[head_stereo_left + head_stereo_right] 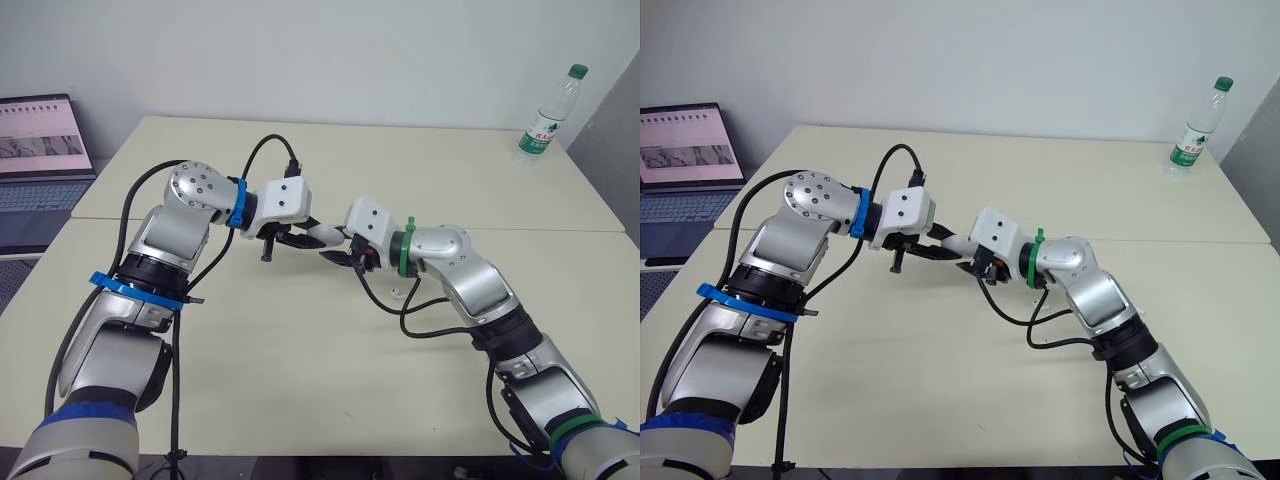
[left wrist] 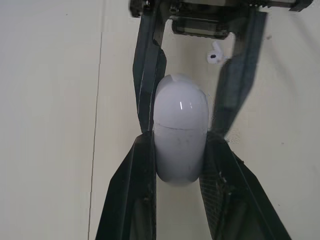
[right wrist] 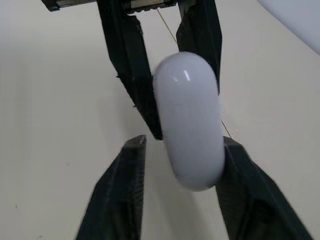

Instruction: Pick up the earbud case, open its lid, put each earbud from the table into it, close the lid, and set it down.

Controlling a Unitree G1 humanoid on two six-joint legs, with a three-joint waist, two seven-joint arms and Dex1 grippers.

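While the two arms meet over the middle of the cream table (image 1: pixel 300 380), the white earbud case (image 1: pixel 324 235) is held in the air between them, a little above the surface. The left gripper (image 2: pixel 181 140) has its two black fingers pressed on both sides of the lower half of the case, so it grips it firmly. The right gripper (image 3: pixel 184 144) comes from the opposite side and stands around the other half. One of its fingers (image 3: pixel 245 180) touches the case, and the other keeps a small gap, so this gripper is partly open. The seam of the lid looks closed. One white earbud (image 2: pixel 215 53) lies on the table under the right gripper. A plastic bottle (image 1: pixel 548 112) stands at the far right corner.
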